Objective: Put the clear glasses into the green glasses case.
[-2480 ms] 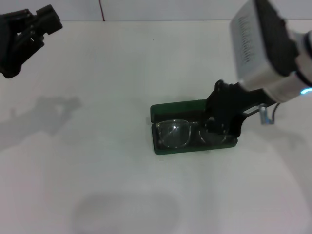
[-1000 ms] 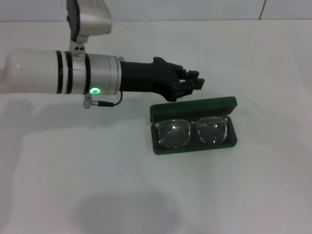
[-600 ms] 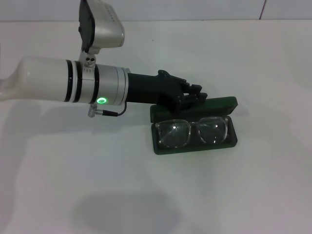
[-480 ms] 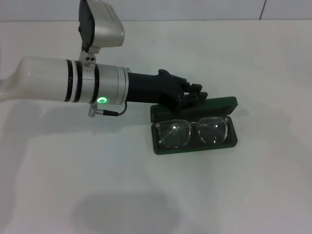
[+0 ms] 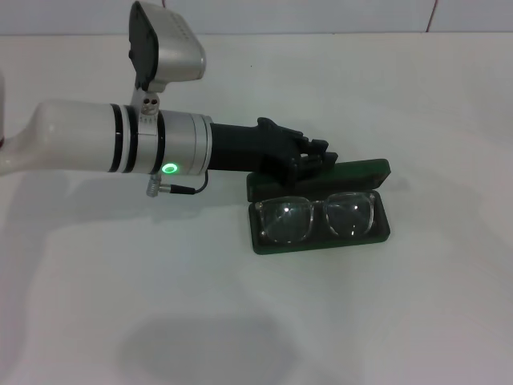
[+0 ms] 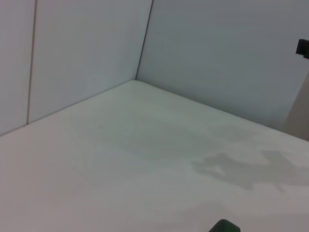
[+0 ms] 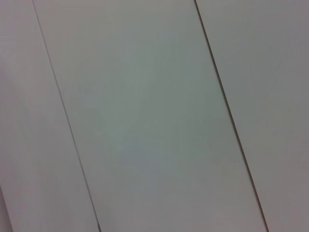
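Note:
The clear glasses (image 5: 318, 217) lie lens-up inside the green glasses case (image 5: 265, 244), which sits open on the white table. Its lid (image 5: 365, 174) stands up along the far side. My left arm reaches in from the left, and my left gripper (image 5: 321, 154) hovers just over the left part of the lid's far edge, nearly shut with nothing in it. A corner of the case (image 6: 224, 226) shows in the left wrist view. My right gripper is out of view; its wrist view shows only wall panels.
The white table (image 5: 240, 321) spreads on all sides of the case. Pale walls meet in a corner (image 6: 136, 77) beyond the table. The left arm's white forearm (image 5: 96, 144) spans the left half of the head view.
The right arm, over the case 2.5 s ago, has left the view. The left arm swung in from the left and moved right and down toward the lid. Glasses and case have not moved.

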